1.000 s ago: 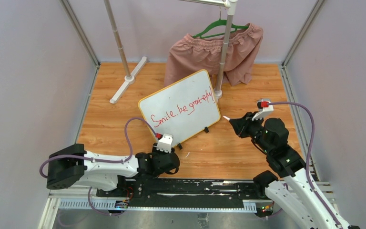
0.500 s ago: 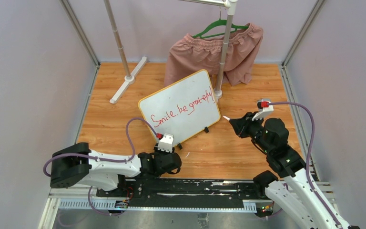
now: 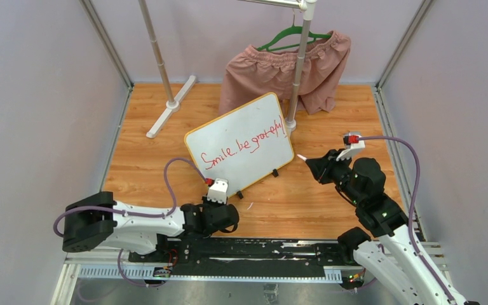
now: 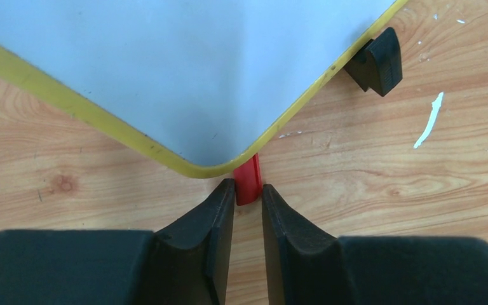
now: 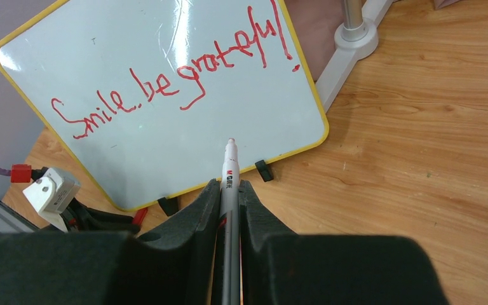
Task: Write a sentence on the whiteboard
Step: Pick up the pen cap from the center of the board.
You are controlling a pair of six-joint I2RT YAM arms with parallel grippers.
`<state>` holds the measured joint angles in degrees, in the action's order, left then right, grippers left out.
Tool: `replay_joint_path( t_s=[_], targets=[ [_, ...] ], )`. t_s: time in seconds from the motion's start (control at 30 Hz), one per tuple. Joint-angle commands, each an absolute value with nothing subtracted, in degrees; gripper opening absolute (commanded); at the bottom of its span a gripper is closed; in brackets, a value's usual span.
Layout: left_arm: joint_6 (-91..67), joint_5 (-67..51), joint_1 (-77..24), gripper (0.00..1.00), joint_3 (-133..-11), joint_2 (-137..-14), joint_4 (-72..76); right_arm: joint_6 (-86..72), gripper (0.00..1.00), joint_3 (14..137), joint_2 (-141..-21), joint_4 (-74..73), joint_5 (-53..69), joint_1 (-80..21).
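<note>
The whiteboard (image 3: 244, 124) leans tilted on the wooden floor on two black clip feet (image 3: 275, 172). The sentence (image 3: 244, 146) "Smile, be grateful!" slants across it in red, and shows clearly in the right wrist view (image 5: 165, 82). My right gripper (image 5: 230, 184) is shut on a white-grey marker (image 5: 229, 166), held in the air right of the board, its bare tip (image 3: 302, 156) pointing at the board without touching it. My left gripper (image 4: 248, 189) is low at the board's near corner (image 4: 216, 166), its tips closing on the end of a red marker cap (image 4: 248, 178) lying partly under the rim.
A clothes rack pole (image 3: 297, 70) stands behind the board, with pink shorts (image 3: 267, 73) on a green hanger. A second pole and its white foot (image 3: 168, 108) are at the back left. Cage walls close in on both sides. A white fleck (image 4: 429, 121) lies on the floor.
My left gripper has closed further at the board's corner. The right arm, the marker and the board have not moved.
</note>
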<state>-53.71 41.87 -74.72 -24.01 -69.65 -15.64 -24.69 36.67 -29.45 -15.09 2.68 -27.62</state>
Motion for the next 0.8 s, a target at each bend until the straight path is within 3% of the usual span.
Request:
replay_joint_path(
  t_s=[0.0, 0.17, 0.37, 0.77],
  targets=[
    [-55.19, 44.48, -74.97, 0.26, -22.15, -67.7, -17.62, -25.4, 0.0, 37.09, -28.84, -15.77, 3.95, -27.77],
    [-55.11, 43.84, -74.97, 0.18, -21.01, -65.44, -17.3, -25.42, 0.0, 37.26, -28.51, -16.22, 4.17, -27.77],
    [-53.58, 41.47, -74.97, 0.0, -19.73, -61.85, -15.95, -25.33, 0.0, 37.35, -28.29, -16.69, 5.05, -27.75],
    [-52.55, 30.35, -74.97, 0.0, -17.35, -50.29, -19.33, -25.04, 0.0, 37.53, -29.8, -16.6, 9.93, -27.77]
  ],
)
